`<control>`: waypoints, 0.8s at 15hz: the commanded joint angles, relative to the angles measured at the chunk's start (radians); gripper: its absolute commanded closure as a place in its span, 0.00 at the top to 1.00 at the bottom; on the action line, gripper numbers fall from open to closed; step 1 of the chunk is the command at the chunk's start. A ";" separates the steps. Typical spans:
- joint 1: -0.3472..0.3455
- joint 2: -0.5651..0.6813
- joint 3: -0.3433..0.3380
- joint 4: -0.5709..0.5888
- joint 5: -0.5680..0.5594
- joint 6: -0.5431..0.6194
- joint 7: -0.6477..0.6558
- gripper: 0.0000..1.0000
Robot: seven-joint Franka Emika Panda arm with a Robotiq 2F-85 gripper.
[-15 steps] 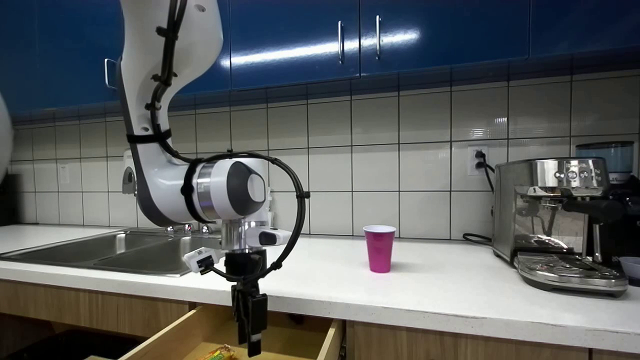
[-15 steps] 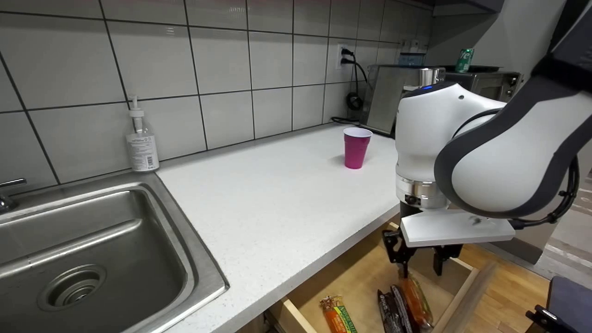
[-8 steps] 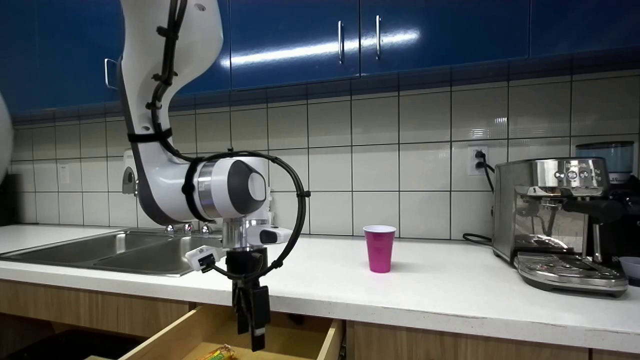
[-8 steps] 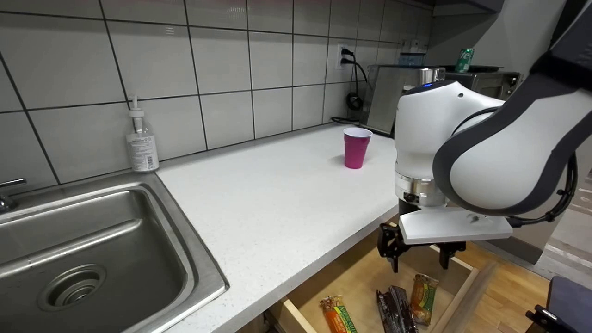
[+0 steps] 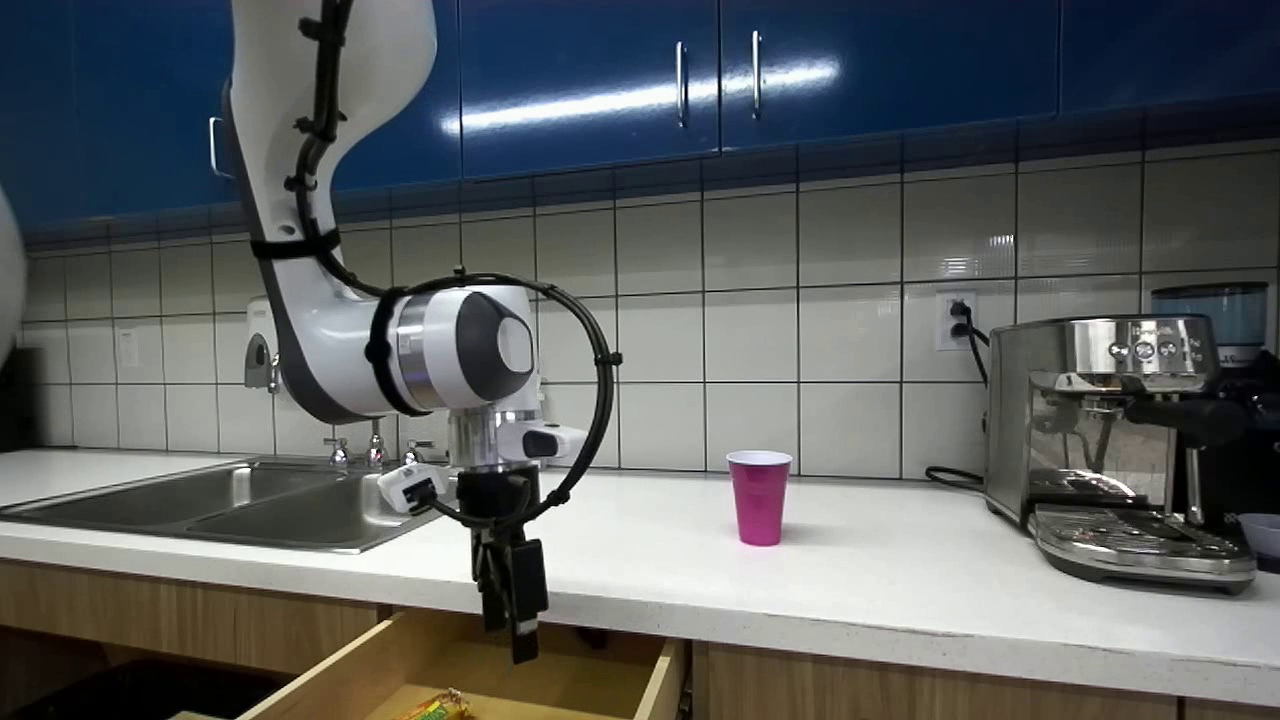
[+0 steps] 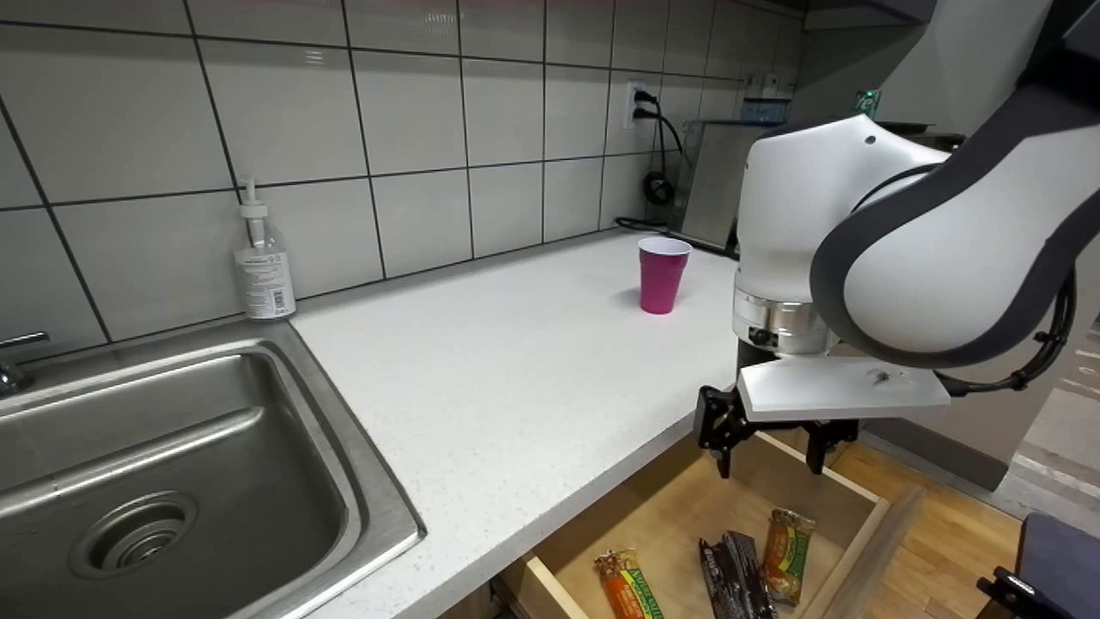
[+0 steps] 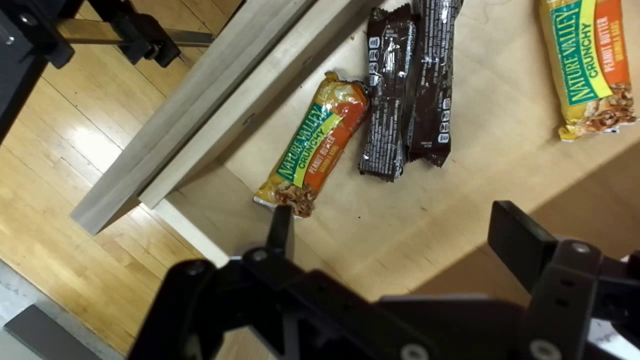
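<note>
Gripper (image 6: pixel 769 470) is empty, fingers (image 7: pixel 520 245) spread over the drawer (image 6: pixel 662 516); nearest granola bar (image 7: pixel 317 152) lies in the drawer by its front panel (image 7: pixel 235 110); fingers probably need full clearance above the drawer walls (image 7: pixel 192 232) before any sideways move.

Hand (image 6: pixel 769 468), black throughout; arm (image 6: pixel 937 275), white edged with dark grey, its collar (image 6: pixel 782 325) bright silver. Granola-bar wrappers (image 7: pixel 322 140), orange and golden yellow, each with a green panel, white lettering and a diagonal lime-yellow band. Slim wrappers (image 7: pixel 432 90), deep chocolate brown, lined with fine white print. Drawer (image 7: pixel 495 130), pale blond wood; floor (image 7: pixel 60 190), honey-coloured planks. Cup (image 6: pixel 660 284), magenta outside, white within. Counter (image 6: pixel 481 370), white, faintly speckled. Wall tiles (image 5: pixel 750 340), off-white, ruled by a dark grid. Cabinets (image 5: pixel 590 60), deep royal blue with silver handles (image 5: pixel 757 75). Coffee machine (image 5: pixel 1110 430), silver and black. Sink (image 6: pixel 371 481), steel grey. Soap bottle (image 6: pixel 265 279), clear with white label and pump. Soda can (image 6: pixel 867 103), green with white lettering.
</note>
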 commanded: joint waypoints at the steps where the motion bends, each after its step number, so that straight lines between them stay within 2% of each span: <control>1: -0.007 -0.101 0.009 -0.024 -0.008 -0.057 -0.015 1.00; 7: -0.025 -0.192 0.038 -0.024 -0.011 -0.138 -0.095 1.00; 12: -0.035 -0.261 0.053 -0.028 0.010 -0.191 -0.214 1.00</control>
